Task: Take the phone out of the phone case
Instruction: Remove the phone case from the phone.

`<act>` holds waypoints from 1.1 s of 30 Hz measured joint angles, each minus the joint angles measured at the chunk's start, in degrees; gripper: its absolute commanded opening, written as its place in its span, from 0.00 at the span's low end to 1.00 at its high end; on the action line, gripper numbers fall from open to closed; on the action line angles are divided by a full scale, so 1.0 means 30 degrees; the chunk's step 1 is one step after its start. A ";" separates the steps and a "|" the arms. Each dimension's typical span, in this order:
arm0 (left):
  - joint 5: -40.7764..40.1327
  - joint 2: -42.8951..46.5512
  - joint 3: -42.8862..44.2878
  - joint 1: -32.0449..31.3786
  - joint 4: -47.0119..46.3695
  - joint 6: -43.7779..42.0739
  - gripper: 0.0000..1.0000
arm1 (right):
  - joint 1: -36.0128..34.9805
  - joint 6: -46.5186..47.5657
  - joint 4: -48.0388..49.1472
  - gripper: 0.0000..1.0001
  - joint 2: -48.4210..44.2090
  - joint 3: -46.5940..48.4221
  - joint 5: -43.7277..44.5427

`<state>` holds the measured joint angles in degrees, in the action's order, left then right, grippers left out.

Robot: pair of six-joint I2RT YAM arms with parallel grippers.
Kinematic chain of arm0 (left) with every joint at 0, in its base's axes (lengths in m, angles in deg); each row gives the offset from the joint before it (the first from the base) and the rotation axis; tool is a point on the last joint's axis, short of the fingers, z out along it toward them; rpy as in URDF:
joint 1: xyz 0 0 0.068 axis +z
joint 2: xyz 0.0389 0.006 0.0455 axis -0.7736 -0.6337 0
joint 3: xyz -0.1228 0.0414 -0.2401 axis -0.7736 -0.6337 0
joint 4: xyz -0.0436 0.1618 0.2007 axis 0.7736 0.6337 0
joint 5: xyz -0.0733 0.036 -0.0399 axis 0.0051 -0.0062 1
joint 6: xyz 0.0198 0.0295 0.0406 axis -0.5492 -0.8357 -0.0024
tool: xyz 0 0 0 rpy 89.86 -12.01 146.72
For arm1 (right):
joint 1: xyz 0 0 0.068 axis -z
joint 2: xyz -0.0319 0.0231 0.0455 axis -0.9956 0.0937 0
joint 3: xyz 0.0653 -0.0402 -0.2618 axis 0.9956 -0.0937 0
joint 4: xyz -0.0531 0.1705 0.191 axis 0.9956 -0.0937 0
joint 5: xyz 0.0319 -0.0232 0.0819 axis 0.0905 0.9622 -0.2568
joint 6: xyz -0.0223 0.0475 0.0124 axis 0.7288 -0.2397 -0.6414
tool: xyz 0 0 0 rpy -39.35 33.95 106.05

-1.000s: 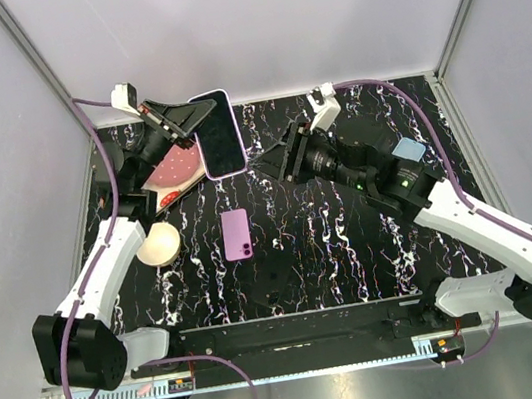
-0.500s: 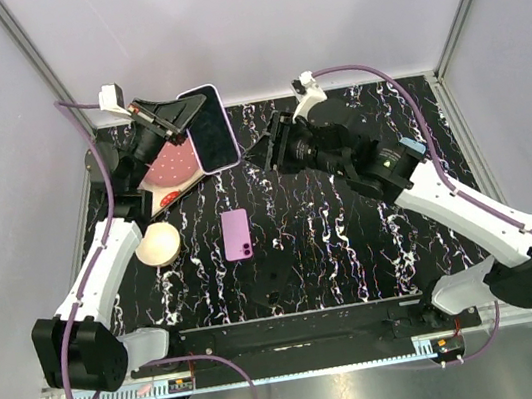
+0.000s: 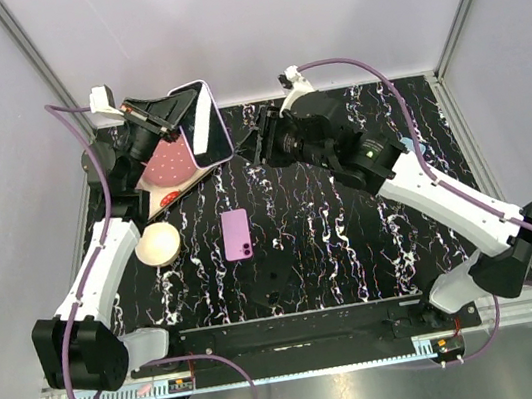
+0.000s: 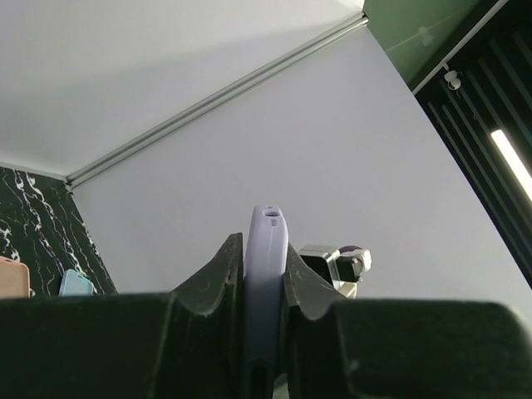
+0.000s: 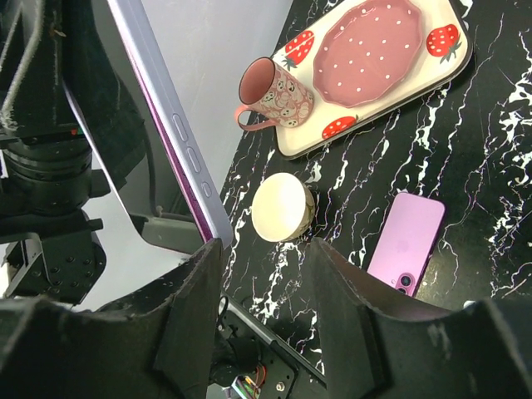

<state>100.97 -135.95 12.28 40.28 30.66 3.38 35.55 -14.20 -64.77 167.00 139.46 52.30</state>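
Above the far left corner of the worktop (image 3: 354, 246), the cased phone (image 3: 206, 128) hangs tilted, with the left gripper (image 4: 263, 246) clamped across its thickness. The right gripper (image 5: 264, 253) is empty, its jaws apart, just beside the phone's lower corner. It should probably catch only the lilac case rim (image 5: 179, 141) there and peel slowly.

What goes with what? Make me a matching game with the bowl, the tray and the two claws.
Things:
1. bowl
2. tray
3. left claw
4. right claw

Matches:
A. open, holding nothing
B. cream-coloured
C. shut on the raised phone
D. has strawberries painted on it

Right pairs: 1-B, 2-D, 3-C, 4-A
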 measured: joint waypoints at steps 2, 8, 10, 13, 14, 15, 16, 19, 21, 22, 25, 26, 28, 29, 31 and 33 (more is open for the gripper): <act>-0.0015 0.0000 -0.0007 0.0022 -0.0029 -0.0007 0.00 | 0.0007 0.0000 0.0000 0.52 0.0160 0.0058 0.0007; 0.0437 0.0233 -0.0036 -0.0175 -0.0313 0.0831 0.00 | -0.0051 0.0007 0.1035 0.51 0.1858 0.0568 -0.0175; 0.0510 0.0284 -0.0051 -0.0211 -0.0335 0.0831 0.00 | -0.0036 -0.0007 0.1421 0.52 0.2273 0.0568 -0.0197; 0.0488 0.0321 -0.0080 -0.0211 -0.0474 0.0911 0.00 | -0.0036 0.0029 0.1792 0.58 0.2178 0.0262 -0.0364; 0.0481 0.0364 -0.0095 -0.0211 -0.0554 0.0984 0.00 | -0.0022 0.0007 0.2324 0.60 0.1916 -0.0211 -0.0510; 0.0488 0.0430 -0.0095 -0.0211 -0.0605 0.1100 0.00 | 0.0029 -0.0066 0.3228 0.62 0.1501 -0.1042 -0.0678; 0.0539 0.0495 -0.0102 -0.0211 -0.0597 0.1129 0.00 | 0.0080 -0.0277 0.4102 0.66 0.1049 -0.1923 -0.0845; 0.0860 0.0656 -0.0182 -0.0328 -0.0860 0.1617 0.00 | 0.0597 -0.1209 0.8167 0.70 -0.0678 -0.5559 -0.2419; 0.0984 0.0663 -0.0299 -0.0488 -0.1275 0.2011 0.00 | 0.0969 -0.1836 1.0222 0.71 -0.1231 -0.7038 -0.3497; 0.0991 0.0663 -0.0372 -0.0532 -0.1421 0.2222 0.00 | 0.1188 -0.2047 1.1125 0.71 -0.1341 -0.7570 -0.4073; 0.0984 0.0634 -0.0627 -0.0539 -0.1909 0.2710 0.00 | 0.1523 -0.2397 1.2888 0.71 -0.1319 -0.8269 -0.5377; 0.0984 0.0590 -0.0729 -0.0539 -0.2157 0.2936 0.00 | 0.1566 -0.2448 1.3223 0.70 -0.1290 -0.8284 -0.5756; 0.0984 0.0554 -0.0933 -0.0583 -0.2455 0.3264 0.00 | 0.1625 -0.2484 1.4120 0.70 -0.1253 -0.8276 -0.6484; 0.1005 0.0517 -0.1071 -0.0685 -0.2594 0.3432 0.00 | 0.1632 -0.2506 1.4491 0.70 -0.1246 -0.8276 -0.6732; 0.1115 0.0466 -0.1457 -0.0976 -0.2769 0.3818 0.00 | 0.1698 -0.2550 1.5584 0.70 -0.1166 -0.8269 -0.7351; 0.1406 0.0444 -0.2055 -0.1304 -0.2863 0.4466 0.00 | 0.1872 -0.2637 1.6342 0.69 -0.0991 -0.8247 -0.7737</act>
<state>105.19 -134.62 6.12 36.37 22.07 16.77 41.16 -22.11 -15.75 164.02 114.71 29.09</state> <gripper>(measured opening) 0.186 0.702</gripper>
